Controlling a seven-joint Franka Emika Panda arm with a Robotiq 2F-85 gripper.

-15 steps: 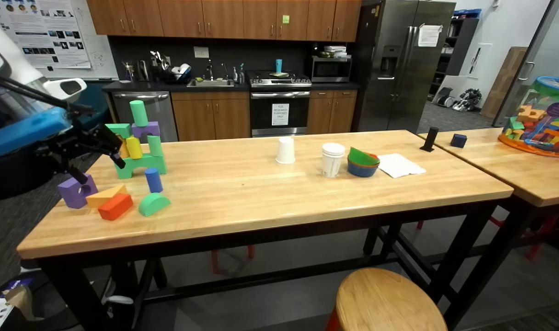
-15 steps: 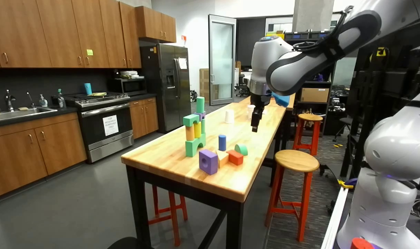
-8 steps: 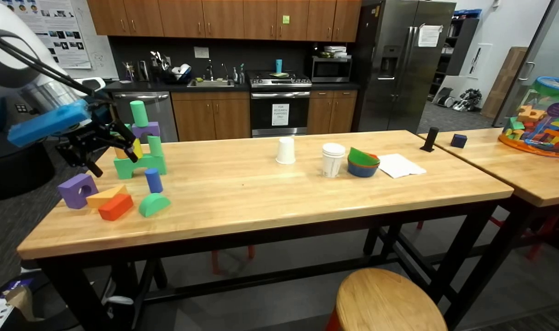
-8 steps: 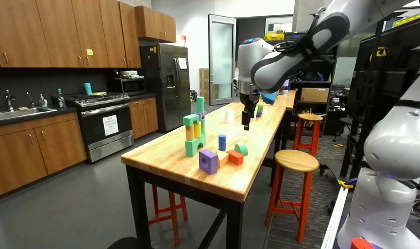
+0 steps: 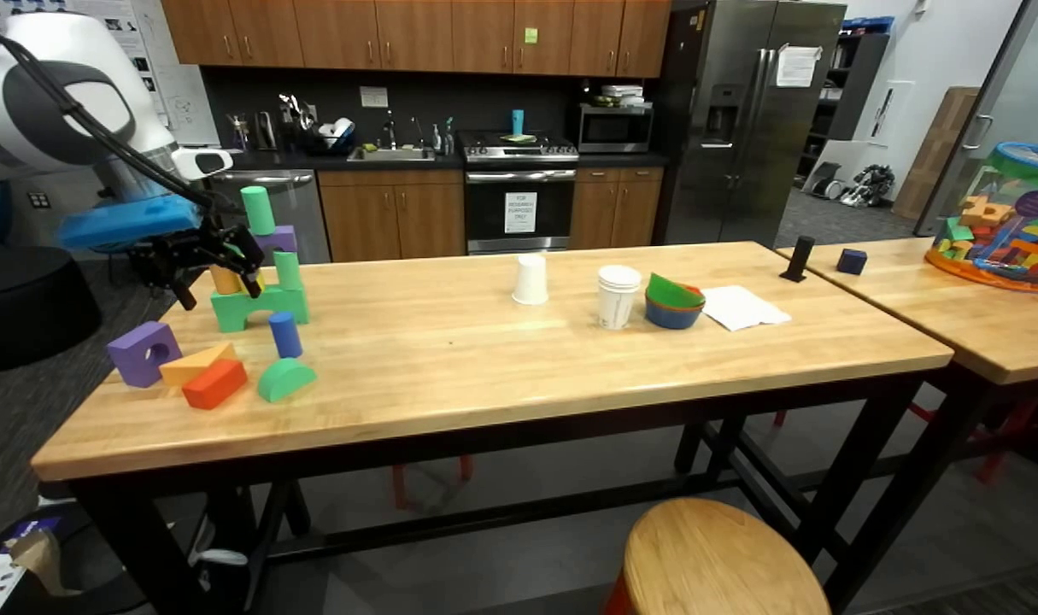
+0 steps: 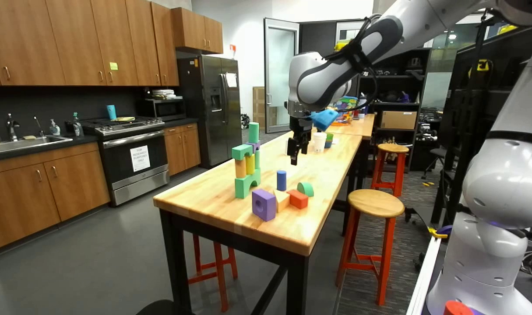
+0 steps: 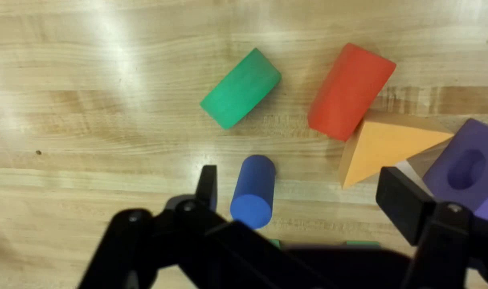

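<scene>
My gripper (image 7: 298, 178) stands open above the table, its fingers wide apart with nothing held. In the wrist view a blue cylinder (image 7: 254, 188) stands upright below the gap, closer to the left-hand finger (image 7: 207, 184); neither finger appears to touch it. A green half-round block (image 7: 241, 88) and a red block (image 7: 352, 92) lie beyond it. Beside the red block is an orange triangle (image 7: 388, 144), then a purple block (image 7: 440, 176) with a hole. In an exterior view the gripper (image 5: 219, 295) hides part of a block tower with a green arch base (image 5: 288, 301).
The tower (image 6: 241, 188) rises near the blue cylinder, a green cylinder (image 6: 253, 132) on top. Farther along the table are an upturned white cup (image 5: 531, 280), stacked cups (image 5: 617, 299), nested bowls (image 5: 672, 316) and white paper (image 5: 741, 307). Stools (image 6: 375, 203) stand alongside.
The arm has swung across the table: the gripper has moved right and slightly up in an exterior view, left in the opposite exterior view. The fingers stayed apart. The blocks have not moved.
</scene>
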